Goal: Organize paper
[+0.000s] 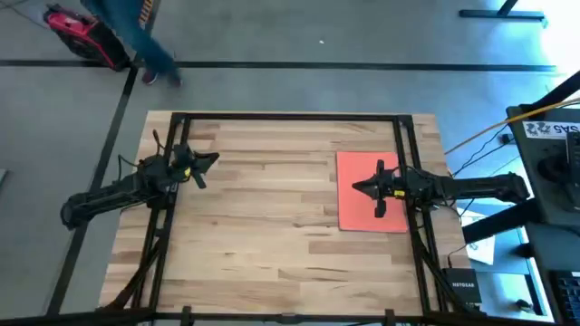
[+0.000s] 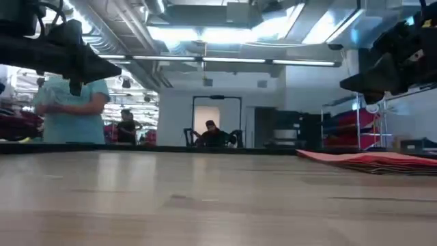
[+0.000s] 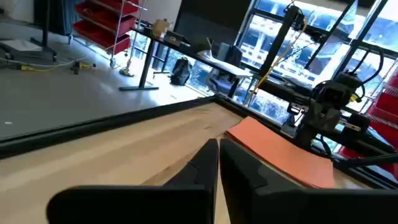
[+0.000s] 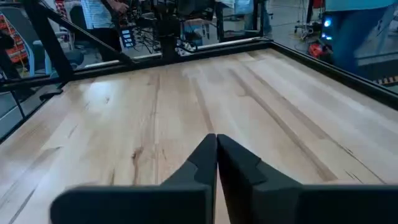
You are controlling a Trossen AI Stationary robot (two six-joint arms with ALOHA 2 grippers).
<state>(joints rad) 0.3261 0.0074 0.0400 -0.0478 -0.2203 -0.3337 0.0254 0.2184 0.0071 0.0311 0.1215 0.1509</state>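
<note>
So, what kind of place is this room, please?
Probably a robotics lab or workshop: a butcher-block wooden table inside a black metal frame, red parts-bin shelving on a bare concrete floor, and people seated at desks behind.

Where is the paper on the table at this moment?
In the high view, the paper lies stacked on the table's right side, under the right tool.

Matte paper (image 1: 372,195); smooth wooden tabletop (image 1: 263,226)
</note>
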